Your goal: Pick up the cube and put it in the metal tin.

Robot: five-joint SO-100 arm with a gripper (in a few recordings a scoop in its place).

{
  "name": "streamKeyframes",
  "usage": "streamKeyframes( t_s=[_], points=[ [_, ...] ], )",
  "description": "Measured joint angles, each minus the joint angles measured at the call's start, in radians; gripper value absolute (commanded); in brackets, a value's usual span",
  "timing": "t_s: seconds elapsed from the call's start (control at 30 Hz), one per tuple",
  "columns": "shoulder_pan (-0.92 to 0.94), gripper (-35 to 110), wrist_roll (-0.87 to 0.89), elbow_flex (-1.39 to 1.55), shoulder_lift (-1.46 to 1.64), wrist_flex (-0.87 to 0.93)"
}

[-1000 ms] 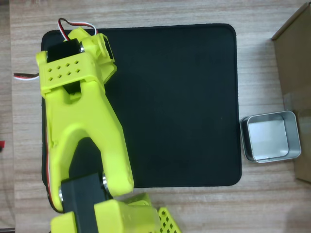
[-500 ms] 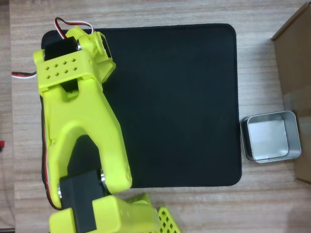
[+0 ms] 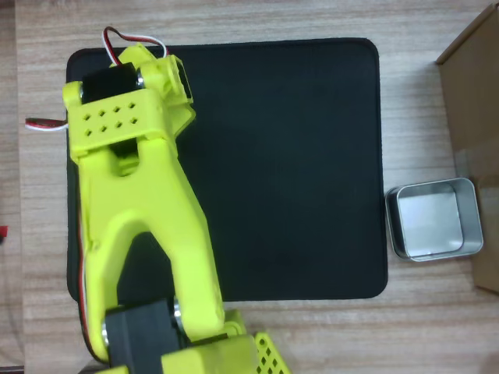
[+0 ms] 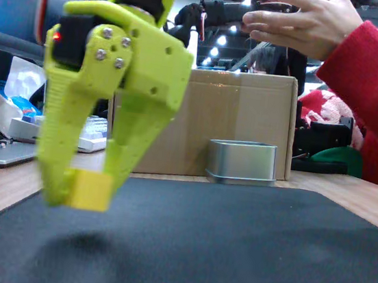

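While the fingers (image 4: 87,188) pinch it above the black mat's (image 3: 296,171) left edge, the cube (image 4: 90,191) looks small, plain, bright yellow.

The tool (image 4: 86,194) hangs fingers-down, clamped on a yellow block

shiny metal tin (image 4: 241,162), matt black mat (image 3: 296,156), wood-grain table (image 3: 234,19), brown cardboard box (image 4: 240,120)

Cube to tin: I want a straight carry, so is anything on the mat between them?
Nothing visible. The claw holds the cube above the mat, whose surface toward the tin is bare; the cardboard box stands behind the tin in the fixed view.
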Motion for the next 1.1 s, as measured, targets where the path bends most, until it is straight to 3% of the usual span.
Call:
streamKeyframes(
  t_s=[0.53,0.87,1.1],
  points=[
    [0.19,0,-0.04,0.183,0.646,0.106],
    [0.545,0,-0.091,0.33,1.081,0.179],
    [0.815,0,-0.227,0.629,1.273,0.196]
  ],
)
